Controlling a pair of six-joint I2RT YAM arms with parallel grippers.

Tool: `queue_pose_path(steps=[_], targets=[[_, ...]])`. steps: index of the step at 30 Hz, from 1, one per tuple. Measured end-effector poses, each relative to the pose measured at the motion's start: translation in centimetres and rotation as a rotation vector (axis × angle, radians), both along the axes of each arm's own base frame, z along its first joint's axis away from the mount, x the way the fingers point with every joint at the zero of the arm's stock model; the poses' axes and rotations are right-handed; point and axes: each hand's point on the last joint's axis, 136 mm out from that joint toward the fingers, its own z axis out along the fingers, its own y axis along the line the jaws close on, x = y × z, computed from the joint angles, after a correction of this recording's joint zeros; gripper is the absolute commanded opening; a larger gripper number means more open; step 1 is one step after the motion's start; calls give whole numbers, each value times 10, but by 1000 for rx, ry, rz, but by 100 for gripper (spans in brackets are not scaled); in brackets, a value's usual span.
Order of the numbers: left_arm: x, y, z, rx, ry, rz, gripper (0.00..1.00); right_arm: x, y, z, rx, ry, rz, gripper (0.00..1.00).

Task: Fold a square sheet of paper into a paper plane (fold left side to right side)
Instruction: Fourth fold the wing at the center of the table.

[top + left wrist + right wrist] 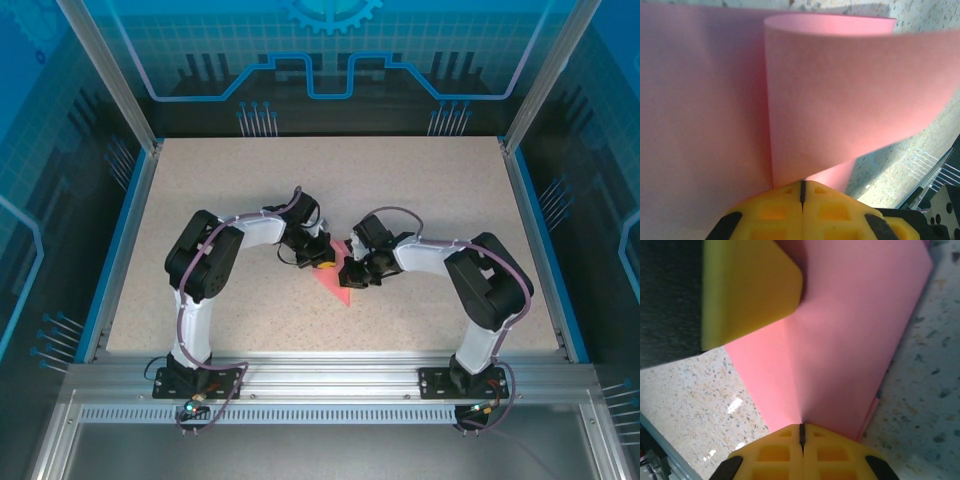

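The salmon-pink sheet of paper (343,281) lies partly folded at the table's middle, its point toward the near edge. My left gripper (322,262) is at its left side and my right gripper (353,272) at its right. In the left wrist view a flap of the paper (840,95) curls up and over from the shut yellow jaws of the left gripper (802,186), which pinch its corner. In the right wrist view a crease in the paper (850,330) runs straight into the shut jaws of the right gripper (801,429). The left gripper's yellow finger (747,290) rests on the paper's far part.
The speckled tabletop (240,180) spreads all round the paper, bounded by blue rails (120,240) and aluminium posts. Both arm bases sit on the metal beam (330,375) at the near edge.
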Motion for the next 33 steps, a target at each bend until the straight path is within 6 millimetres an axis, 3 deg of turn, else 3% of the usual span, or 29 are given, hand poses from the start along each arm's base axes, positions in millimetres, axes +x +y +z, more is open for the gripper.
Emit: queue_pose_path(steps=[19, 33], targets=[[15, 8, 1, -30, 23, -5, 0, -1, -3, -6, -5, -28, 25, 0], [58, 28, 2, -28, -18, 55, 0, -2, -3, -6, -2, -56, 28, 0]])
